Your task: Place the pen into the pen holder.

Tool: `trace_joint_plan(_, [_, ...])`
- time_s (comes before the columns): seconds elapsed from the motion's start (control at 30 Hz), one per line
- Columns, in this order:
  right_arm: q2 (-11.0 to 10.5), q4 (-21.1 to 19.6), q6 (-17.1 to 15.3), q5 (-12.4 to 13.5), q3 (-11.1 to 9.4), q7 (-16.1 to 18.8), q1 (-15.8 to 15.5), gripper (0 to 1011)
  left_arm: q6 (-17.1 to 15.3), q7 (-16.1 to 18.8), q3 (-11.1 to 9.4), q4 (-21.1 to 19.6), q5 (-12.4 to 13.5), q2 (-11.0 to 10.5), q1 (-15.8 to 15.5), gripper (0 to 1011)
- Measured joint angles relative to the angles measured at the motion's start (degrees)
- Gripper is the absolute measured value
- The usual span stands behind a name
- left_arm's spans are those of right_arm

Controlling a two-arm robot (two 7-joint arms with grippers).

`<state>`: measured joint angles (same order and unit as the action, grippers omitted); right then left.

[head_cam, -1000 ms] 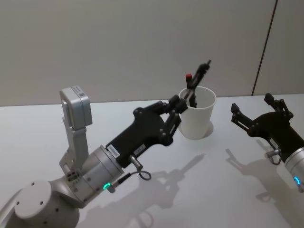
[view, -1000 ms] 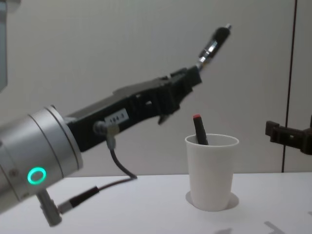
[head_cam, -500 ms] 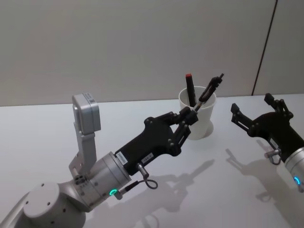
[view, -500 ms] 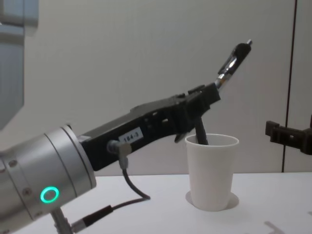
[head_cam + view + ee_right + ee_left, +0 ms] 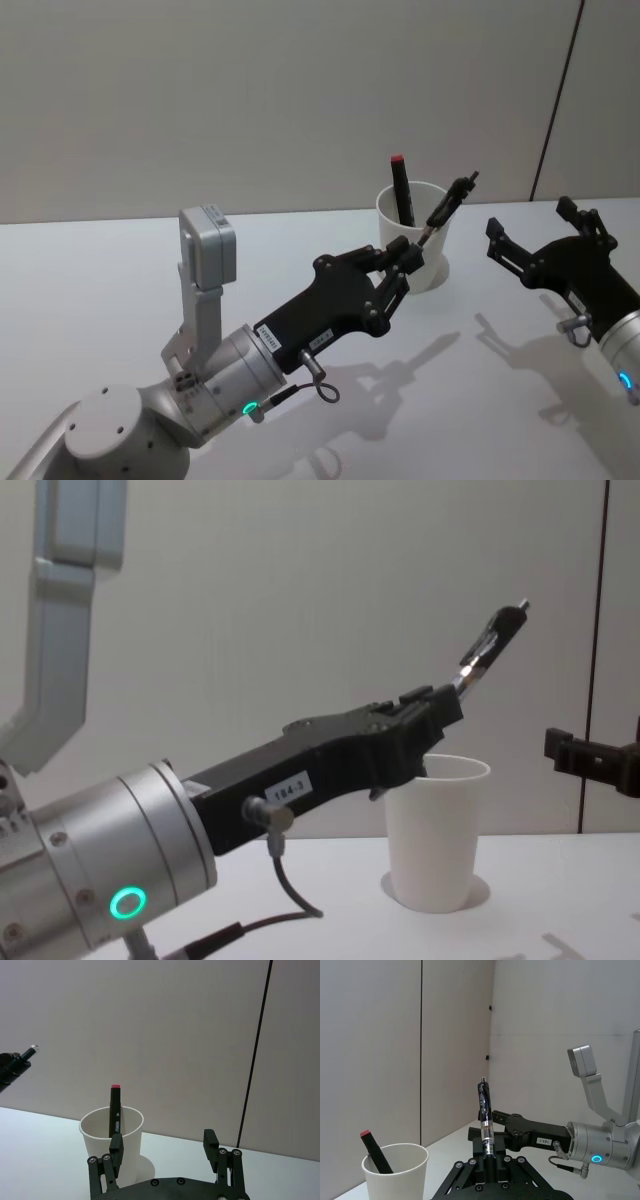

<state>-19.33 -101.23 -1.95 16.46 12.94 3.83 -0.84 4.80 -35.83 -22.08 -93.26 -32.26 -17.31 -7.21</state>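
My left end effector [image 5: 408, 256] is clenched on the lower end of the pen, reaching forward over the worktop [image 5: 100, 280] and sitting just at the near side of the pen holder's rim, slightly above it in the chest view. My right end effector [image 5: 165, 1146] is parked to the right, fingers spread and holding nothing, well apart from the cup.

The pen holder [image 5: 435, 830] stands upright on the worktop with a red-capped marker [image 5: 399, 188] already leaning inside it. The pen [image 5: 492, 640] is in my grip, up in the air, slanting up and away so its free end passes above the far side of the rim.

To do this well, I judge I should bring the gripped end over the opening first and stand the pen steeper. Then I lower it on the side away from the marker. The cup looks light, so brushing its wall could tip it. I would let go only once the pen's lower end is below the rim.
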Motion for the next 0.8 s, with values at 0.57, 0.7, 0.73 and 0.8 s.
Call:
trace_joint_plan(0.57, [0.0,0.0,0.0,0.0,0.0,0.0,0.0,1001,0.8,0.8,-0.5,1.2,1.8,0.5,-0.5,128])
trace_joint_plan(0.7, [0.0,-0.5,-0.4,0.6,-0.1,0.4,-0.1,1001,0.9,0.9,-0.6,1.3,1.9,0.5,-0.6,128])
trace_joint_plan(0.73, [0.0,-0.5,-0.4,0.6,-0.1,0.4,-0.1,1001,0.9,0.9,-0.6,1.3,2.0,0.6,-0.6,128])
trace_joint_plan(0.8, [-0.1,-1.0,-1.1,1.4,-0.2,0.9,-0.1,1001,0.9,0.9,-0.6,1.3,2.0,0.6,-0.6,128])
